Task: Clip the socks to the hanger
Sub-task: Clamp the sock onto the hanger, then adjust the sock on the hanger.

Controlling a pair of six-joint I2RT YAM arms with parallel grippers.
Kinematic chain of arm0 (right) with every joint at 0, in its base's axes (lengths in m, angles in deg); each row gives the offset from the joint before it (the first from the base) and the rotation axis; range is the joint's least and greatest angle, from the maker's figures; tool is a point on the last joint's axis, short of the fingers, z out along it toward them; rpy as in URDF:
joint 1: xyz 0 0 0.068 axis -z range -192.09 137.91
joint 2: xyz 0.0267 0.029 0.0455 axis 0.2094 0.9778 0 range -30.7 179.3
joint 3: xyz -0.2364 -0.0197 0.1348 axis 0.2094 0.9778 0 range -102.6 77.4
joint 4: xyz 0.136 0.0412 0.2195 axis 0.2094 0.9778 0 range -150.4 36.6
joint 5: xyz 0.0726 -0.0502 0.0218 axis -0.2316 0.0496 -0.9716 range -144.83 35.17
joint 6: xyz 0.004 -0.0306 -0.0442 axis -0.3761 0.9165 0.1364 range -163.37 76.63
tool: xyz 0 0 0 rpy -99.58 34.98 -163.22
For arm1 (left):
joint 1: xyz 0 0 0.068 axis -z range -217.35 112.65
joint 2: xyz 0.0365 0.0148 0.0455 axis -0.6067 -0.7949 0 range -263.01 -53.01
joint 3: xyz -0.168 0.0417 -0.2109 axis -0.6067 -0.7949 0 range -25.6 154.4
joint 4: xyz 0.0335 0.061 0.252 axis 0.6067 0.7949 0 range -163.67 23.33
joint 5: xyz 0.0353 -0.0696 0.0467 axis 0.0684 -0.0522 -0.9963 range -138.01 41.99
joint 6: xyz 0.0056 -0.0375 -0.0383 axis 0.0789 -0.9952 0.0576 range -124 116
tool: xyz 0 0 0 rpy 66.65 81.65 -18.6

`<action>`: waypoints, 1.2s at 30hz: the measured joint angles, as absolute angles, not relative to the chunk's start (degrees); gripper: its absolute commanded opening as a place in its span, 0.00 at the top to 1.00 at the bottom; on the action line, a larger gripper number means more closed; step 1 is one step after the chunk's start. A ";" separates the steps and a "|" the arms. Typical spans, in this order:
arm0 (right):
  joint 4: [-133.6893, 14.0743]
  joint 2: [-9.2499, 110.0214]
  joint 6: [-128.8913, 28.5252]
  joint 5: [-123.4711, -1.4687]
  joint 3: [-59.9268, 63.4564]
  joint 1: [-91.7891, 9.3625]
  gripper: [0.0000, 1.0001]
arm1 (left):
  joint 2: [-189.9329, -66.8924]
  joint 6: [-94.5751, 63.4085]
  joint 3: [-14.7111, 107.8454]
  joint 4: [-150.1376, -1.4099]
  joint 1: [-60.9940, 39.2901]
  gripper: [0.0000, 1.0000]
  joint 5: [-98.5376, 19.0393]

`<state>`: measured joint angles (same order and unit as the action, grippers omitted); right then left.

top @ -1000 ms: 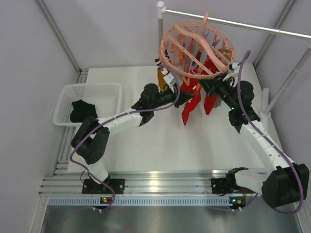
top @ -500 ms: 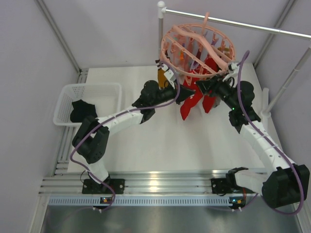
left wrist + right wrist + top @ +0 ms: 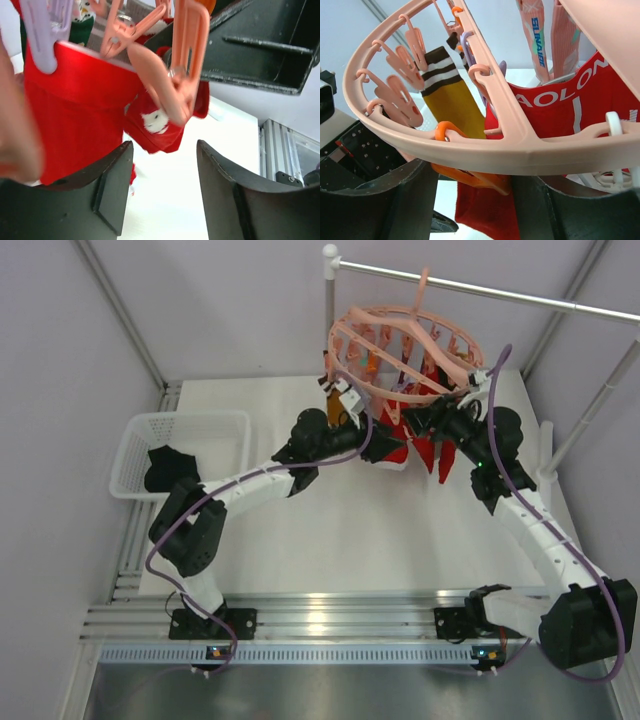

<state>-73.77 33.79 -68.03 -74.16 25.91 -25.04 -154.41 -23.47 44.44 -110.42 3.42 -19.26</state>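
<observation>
Both grippers have let go since a second ago. The left gripper (image 3: 162, 195) now has its jaws half open and empty below a pink clip (image 3: 175, 90). The right gripper (image 3: 470, 202) has its jaws half open with an orange clip (image 3: 465, 175) between them. The hanger (image 3: 485, 146) hangs at 1 o'clock over the table (image 3: 330, 530), carrying two red socks (image 3: 445, 455) and one mustard sock (image 3: 452, 105). One black sock (image 3: 165, 470) lies in the basket (image 3: 190, 418) at 9 o'clock.
</observation>
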 measured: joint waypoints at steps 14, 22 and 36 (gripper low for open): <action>-71.21 33.77 -67.40 -76.59 24.76 -22.87 0.39 | -153.23 -23.64 42.52 -117.24 -1.84 0.34 -15.39; -70.58 33.68 -67.38 -80.89 23.71 -19.16 0.40 | -157.56 -23.88 46.06 -122.90 -1.47 0.36 -11.35; -69.40 32.24 -67.16 -84.81 23.69 -17.26 0.48 | -159.66 -25.13 48.55 -129.63 0.60 0.51 -8.53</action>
<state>-69.40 32.24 -67.16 -84.81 23.69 -17.26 -159.66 -25.13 48.55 -129.63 0.60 -8.53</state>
